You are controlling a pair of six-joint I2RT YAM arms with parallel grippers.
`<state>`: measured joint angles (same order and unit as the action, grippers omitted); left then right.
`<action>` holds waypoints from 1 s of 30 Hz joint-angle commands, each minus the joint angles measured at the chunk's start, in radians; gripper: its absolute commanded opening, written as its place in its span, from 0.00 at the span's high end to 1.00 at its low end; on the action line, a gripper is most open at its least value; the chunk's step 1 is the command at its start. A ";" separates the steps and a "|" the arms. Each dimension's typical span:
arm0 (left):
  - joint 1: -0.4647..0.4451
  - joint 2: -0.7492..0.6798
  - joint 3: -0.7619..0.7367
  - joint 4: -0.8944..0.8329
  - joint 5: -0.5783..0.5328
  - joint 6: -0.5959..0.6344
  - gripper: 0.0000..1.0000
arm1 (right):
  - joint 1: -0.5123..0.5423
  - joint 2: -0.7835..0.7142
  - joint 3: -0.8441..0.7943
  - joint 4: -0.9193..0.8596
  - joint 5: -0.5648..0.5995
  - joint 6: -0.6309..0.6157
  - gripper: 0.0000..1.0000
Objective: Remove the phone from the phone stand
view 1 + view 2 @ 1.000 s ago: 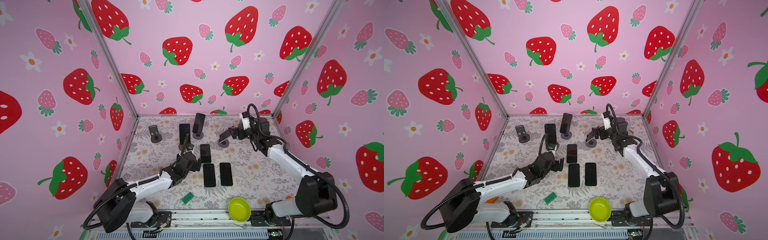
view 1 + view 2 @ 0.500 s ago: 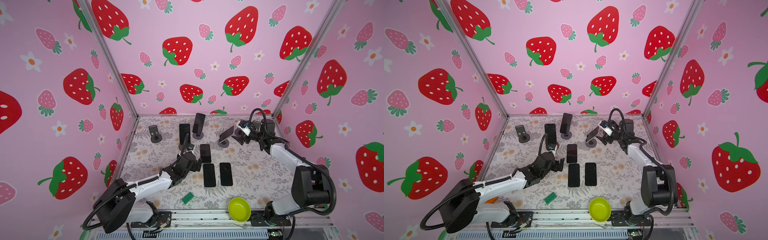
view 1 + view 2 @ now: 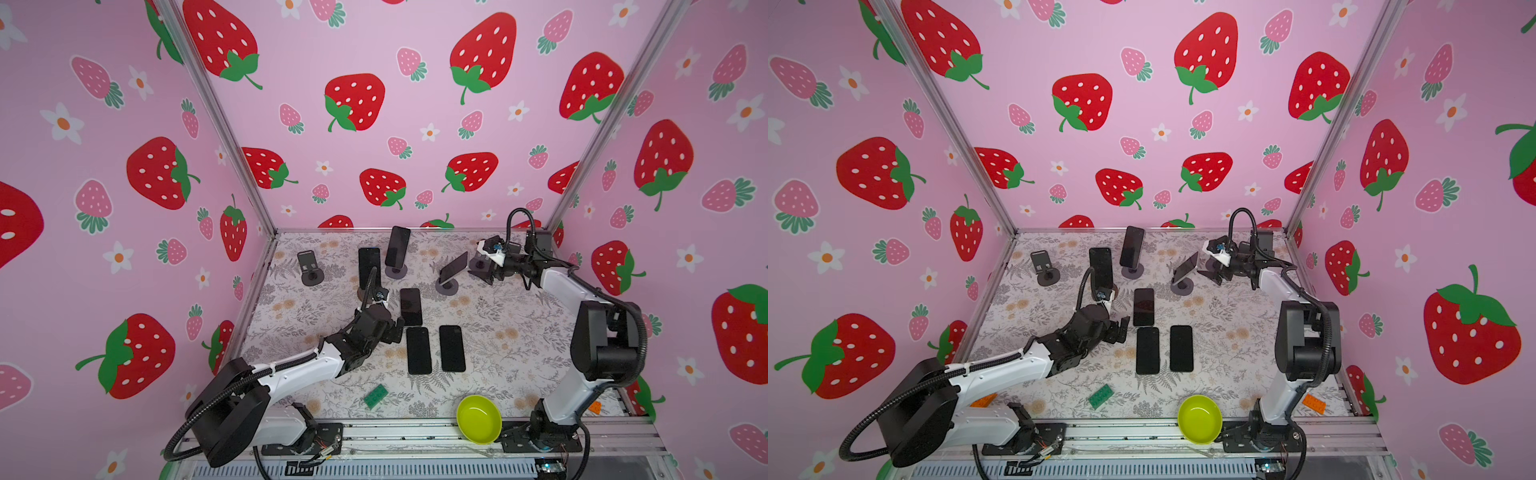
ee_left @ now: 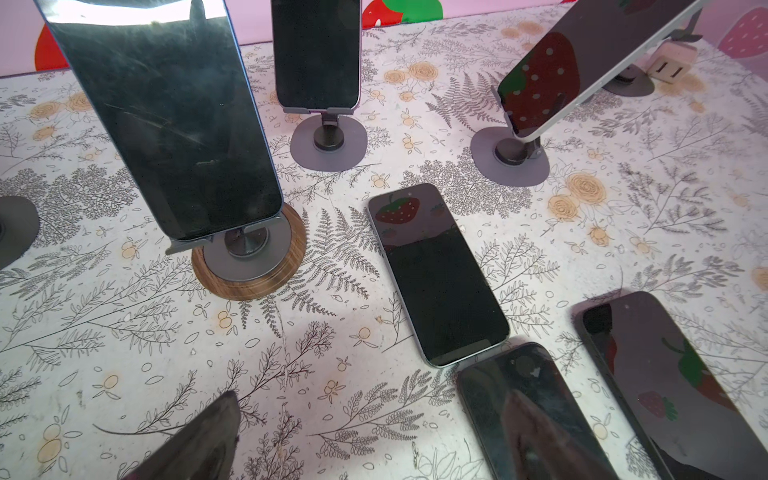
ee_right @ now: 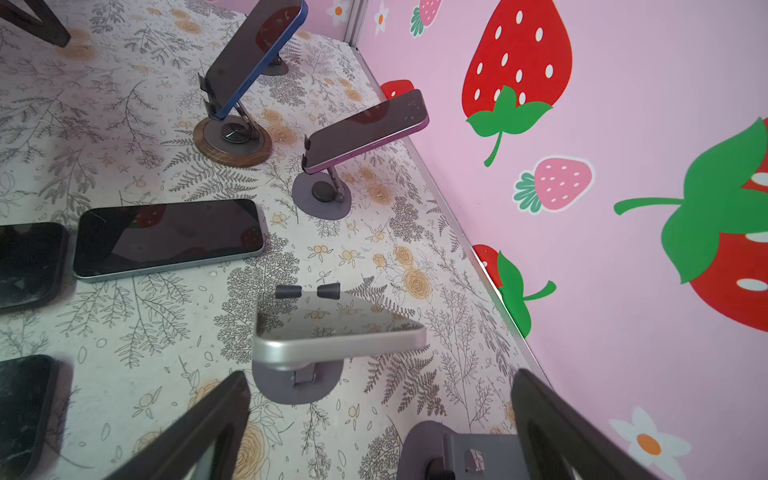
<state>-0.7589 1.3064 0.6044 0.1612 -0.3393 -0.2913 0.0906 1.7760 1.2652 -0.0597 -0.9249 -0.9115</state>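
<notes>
The walls (image 3: pixel 291 62) are pink, printed with red and paler pink strawberries, green leaves and white flowers with orange centres. The table mat (image 3: pixel 519 332) is off-white with grey ferns and yellow-orange roses. A silver-edged phone (image 5: pixel 340 347) sits on a grey stand (image 5: pixel 291 386), a blue-edged phone (image 5: pixel 253 54) on a wood-grain-ringed stand (image 5: pixel 232 160), and a purple-edged phone (image 5: pixel 365 129) on a second grey stand (image 5: pixel 320 199). The bowl (image 3: pixel 478 419) is lime green, one toy brick (image 3: pixel 375 396) green, another brick (image 3: pixel 1313 404) orange.
</notes>
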 commanded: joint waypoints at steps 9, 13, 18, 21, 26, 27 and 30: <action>0.002 0.005 0.014 0.022 0.005 -0.005 0.01 | -0.001 0.140 0.165 -0.205 -0.145 -0.119 0.00; 0.002 0.017 0.023 0.014 0.009 -0.007 0.01 | 0.006 0.169 0.198 -0.229 -0.160 -0.123 0.00; 0.001 0.025 0.024 0.019 0.012 -0.008 0.01 | 0.027 0.205 0.222 -0.262 -0.168 -0.132 0.00; 0.002 0.018 0.021 0.017 0.010 -0.007 0.00 | 0.038 0.229 0.242 -0.267 -0.169 -0.132 0.00; 0.002 0.013 0.021 0.014 0.007 -0.004 0.00 | 0.059 0.269 0.299 -0.352 -0.182 -0.156 0.02; 0.002 0.012 0.021 0.014 0.007 -0.003 0.01 | 0.063 0.275 0.305 -0.358 -0.183 -0.158 0.02; 0.003 0.008 0.020 0.014 0.005 -0.005 0.01 | 0.070 0.284 0.308 -0.368 -0.177 -0.164 0.02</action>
<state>-0.7589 1.3178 0.6044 0.1612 -0.3286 -0.2916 0.1501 2.0445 1.5490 -0.3656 -1.0576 -1.0359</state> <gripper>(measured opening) 0.995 0.977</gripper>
